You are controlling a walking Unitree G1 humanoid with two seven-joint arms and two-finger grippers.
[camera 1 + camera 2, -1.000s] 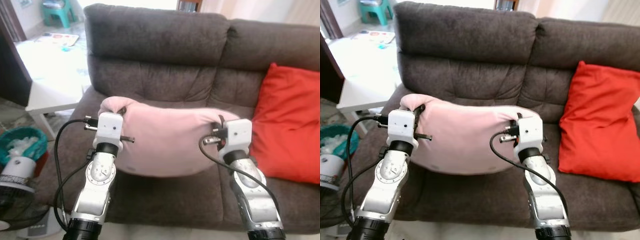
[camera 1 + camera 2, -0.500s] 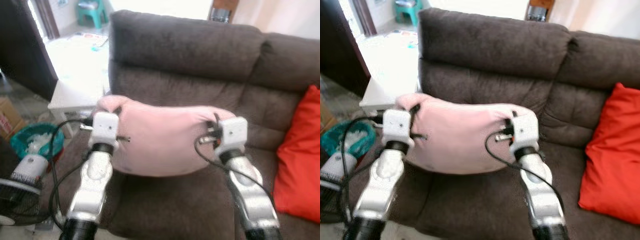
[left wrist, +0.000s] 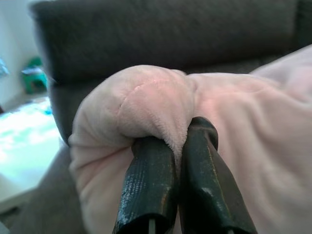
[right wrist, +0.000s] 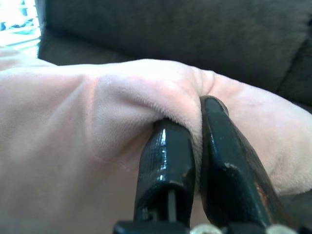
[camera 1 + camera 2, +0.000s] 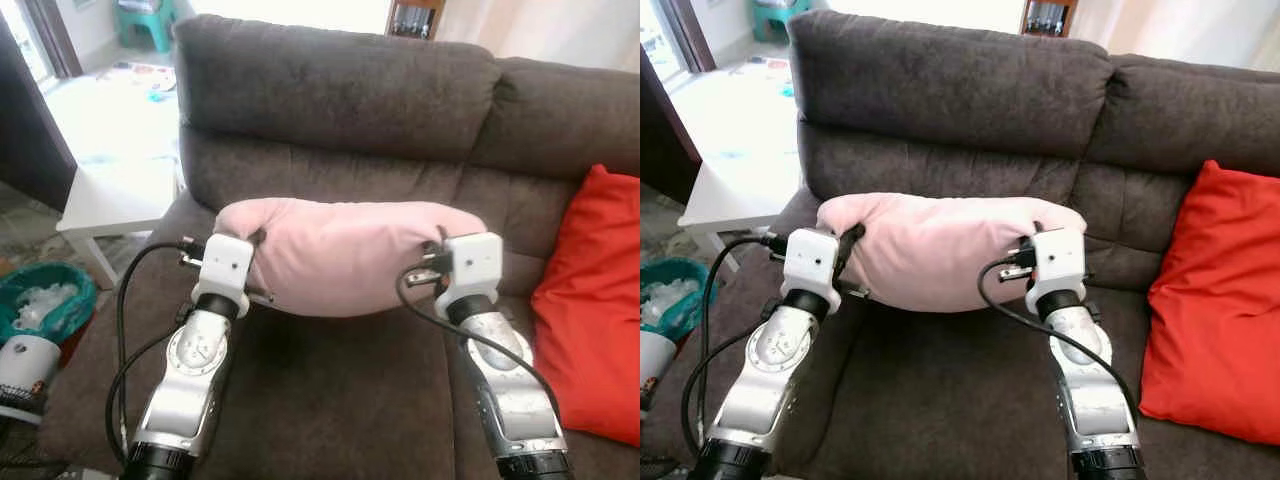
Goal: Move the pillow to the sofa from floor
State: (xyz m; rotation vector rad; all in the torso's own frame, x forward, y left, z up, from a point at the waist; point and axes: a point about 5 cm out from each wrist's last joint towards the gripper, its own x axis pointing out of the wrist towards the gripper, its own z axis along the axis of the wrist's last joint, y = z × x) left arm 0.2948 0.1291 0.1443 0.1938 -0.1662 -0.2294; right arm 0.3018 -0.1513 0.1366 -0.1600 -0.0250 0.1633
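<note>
A dark brown, tufted fabric sofa [image 5: 400, 100] takes up most of the scene, its thick back cushions rising behind a broad seat. Held across the seat's left half is a soft pale pink plush pillow [image 5: 345, 255], stretched sideways between the two arms, its lower edge at the level of the seat cushion near the backrest; whether it rests on the seat cannot be told. The left gripper [image 3: 176, 141] pinches the pillow's left corner, its two black fingers [image 3: 148, 185] pressed close together with a fold of pink plush bunched over their tips. The right gripper [image 4: 196, 119] does the same at the opposite corner, fingers [image 4: 168, 165] squeezed narrow on a ridge of the fabric. At the sofa's right end a bright red square cushion [image 5: 590, 300] leans against the backrest, well apart from the pink one. Beyond the sofa's left arm stands a low white table [image 5: 110, 190], brightly lit, with a few small colourful things lying on the light surface farther back. Near the floor on the left sit a teal basket [image 5: 45, 295] holding white crumpled material and, just beside it, the white head of a fan [image 5: 20, 365]. A turquoise plastic stool [image 5: 140, 18] stands far back in the bright room, and a dark wooden shelf [image 5: 408, 18] shows above the sofa's back.
</note>
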